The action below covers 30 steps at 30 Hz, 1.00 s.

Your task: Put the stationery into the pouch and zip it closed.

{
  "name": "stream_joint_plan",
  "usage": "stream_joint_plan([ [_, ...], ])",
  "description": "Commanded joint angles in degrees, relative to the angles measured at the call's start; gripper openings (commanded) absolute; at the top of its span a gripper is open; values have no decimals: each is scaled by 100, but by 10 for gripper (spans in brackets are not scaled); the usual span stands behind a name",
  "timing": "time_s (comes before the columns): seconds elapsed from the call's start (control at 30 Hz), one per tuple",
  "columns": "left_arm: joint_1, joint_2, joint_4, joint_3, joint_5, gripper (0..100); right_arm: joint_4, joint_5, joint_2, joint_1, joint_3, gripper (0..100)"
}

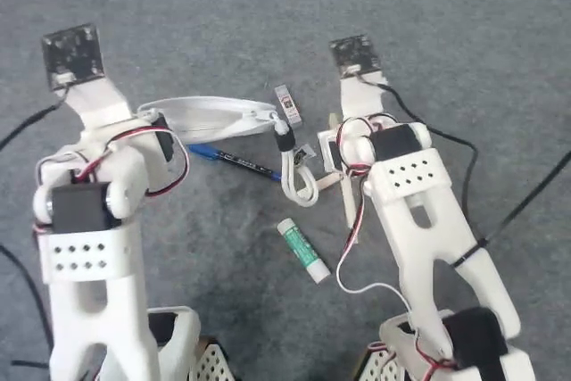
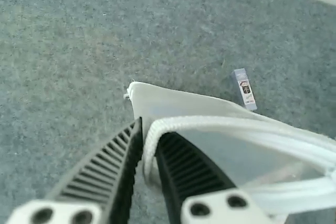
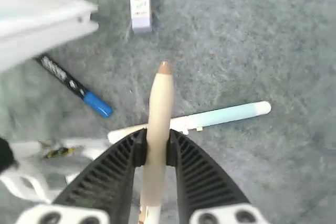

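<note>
Left pincer [image 2: 147, 132]: pressed together on the rolled white rim of the pouch [image 2: 210, 124], one ribbed finger outside the rim and one inside. In the overhead view the pouch [image 1: 214, 118] sits at upper centre-left of the frame, its mouth spread wide. It is lifted off the grey carpet [image 1: 223, 33].

Right pincer [image 3: 156, 137]: pinching a cream pencil [image 3: 159, 98] along its length, the brown tip pointing away from my wrist. The pencil is held above the carpet.

Items noted loose on the carpet:
- Black pen [image 1: 234, 160] with a blue cap, centre of the overhead frame, one end under the pouch edge.
- Small box [image 1: 287, 104], upper centre, just beside the right end of the pouch.
- Glue stick [image 1: 303, 245] with a green band, lower centre, well apart from the pouch and between my two arms.
- Pale blue pen [image 3: 220, 116], lying crosswise beneath the held pencil.
- White strap [image 1: 300, 180], looped, hanging from the right end of the pouch, near the right pincer.
</note>
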Motion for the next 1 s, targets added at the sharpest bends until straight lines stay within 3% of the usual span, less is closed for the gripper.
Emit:
stream_joint_plan([
  [0.0, -9, 9, -167, -48, 747, 12, 13, -782, -629, 57, -273, 8],
  [0.13, -9, 18, -141, -22, 1670, 12, 75, -826, -1270, 13, -273, 7],
  [0.43, -422, 18, -176, -13, 2207, 10, -1147, -1451, -3284, -523, 360, 7],
  [0.6, -501, 18, -176, -40, 2215, 10, -2475, -1424, -4136, -1121, 1240, 6],
  [0.83, -466, 18, -176, -48, 1811, 9, -3855, -387, -4673, -1763, 1574, 6],
  [0.97, -457, 18, -176, -22, 1802, 9, -4497, -220, -4655, -1886, 1574, 6],
])
